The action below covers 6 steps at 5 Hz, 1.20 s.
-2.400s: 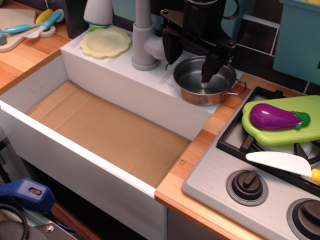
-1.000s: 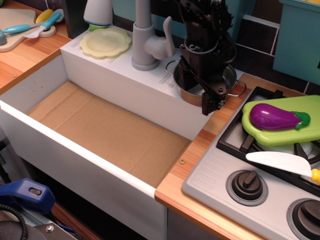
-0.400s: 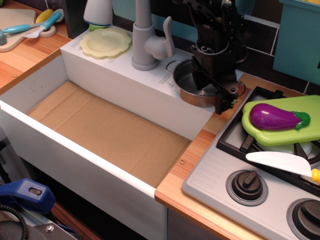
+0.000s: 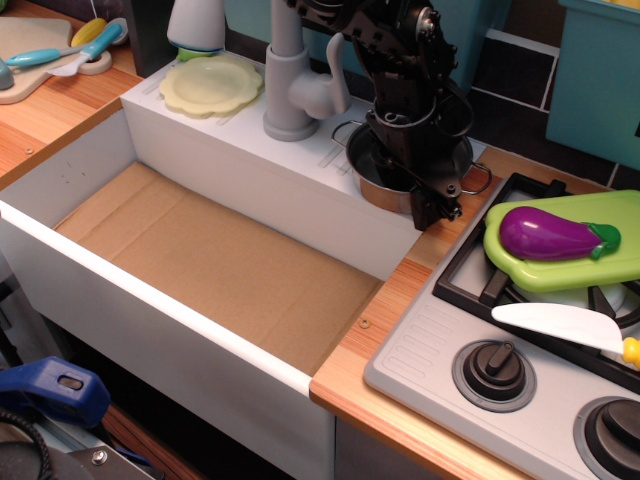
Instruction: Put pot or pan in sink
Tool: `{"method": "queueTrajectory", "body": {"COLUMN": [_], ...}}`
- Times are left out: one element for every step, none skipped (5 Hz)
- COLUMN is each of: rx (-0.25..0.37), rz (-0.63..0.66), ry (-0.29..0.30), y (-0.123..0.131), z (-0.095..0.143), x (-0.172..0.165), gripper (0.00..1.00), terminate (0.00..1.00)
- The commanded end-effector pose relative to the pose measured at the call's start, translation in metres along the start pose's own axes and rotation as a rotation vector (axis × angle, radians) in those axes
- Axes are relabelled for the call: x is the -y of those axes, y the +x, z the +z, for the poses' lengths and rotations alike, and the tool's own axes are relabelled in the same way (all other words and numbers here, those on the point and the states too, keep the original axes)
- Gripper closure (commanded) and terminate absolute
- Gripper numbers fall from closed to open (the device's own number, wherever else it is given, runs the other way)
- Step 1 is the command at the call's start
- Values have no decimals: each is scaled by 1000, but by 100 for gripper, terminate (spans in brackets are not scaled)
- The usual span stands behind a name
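The shiny steel pot (image 4: pixel 365 165) stands on the white ledge behind the sink, right of the grey faucet (image 4: pixel 290 90). Its right wire handle (image 4: pixel 475 180) shows; most of the bowl is hidden under my arm. My black gripper (image 4: pixel 415 190) is lowered onto the pot's front right rim. One finger (image 4: pixel 435 205) hangs outside the rim by the counter; the other is hidden behind the gripper body, so I cannot tell how the jaws stand. The sink (image 4: pixel 150 300) is a large white basin with a brown cardboard floor, to the front left of the pot.
A pale yellow plate (image 4: pixel 210 85) lies on the ledge left of the faucet. To the right is the grey stove (image 4: pixel 430 350) with a green board (image 4: pixel 620 265), a purple eggplant (image 4: pixel 555 233) and a white knife (image 4: pixel 560 325). Utensils (image 4: pixel 60 50) lie far left.
The gripper has come down from above the pot to its front right rim, turning as it went, and its outer finger has shifted slightly left. The pot has not moved.
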<state>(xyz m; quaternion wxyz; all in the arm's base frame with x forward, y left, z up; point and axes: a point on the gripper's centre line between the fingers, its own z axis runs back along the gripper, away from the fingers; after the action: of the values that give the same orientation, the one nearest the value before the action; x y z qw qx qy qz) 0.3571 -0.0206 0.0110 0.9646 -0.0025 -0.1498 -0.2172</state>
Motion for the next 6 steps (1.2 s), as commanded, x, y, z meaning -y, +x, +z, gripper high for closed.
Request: {"method": "queueTrajectory", "body": {"rx": [-13,-33,-62,-118,-113,-91], "rz": [37,119,207,300,366,424], "ry": [58,92,167,245,263,271], "y": [9,2,-12,-30,-52,-65], "z": [24,35,49,63,55,35], "x": [-1,13,11,3,-8,-16], "gripper": [100,100,100,100,100,100], "terminate": [0,0,0,0,0,0]}}
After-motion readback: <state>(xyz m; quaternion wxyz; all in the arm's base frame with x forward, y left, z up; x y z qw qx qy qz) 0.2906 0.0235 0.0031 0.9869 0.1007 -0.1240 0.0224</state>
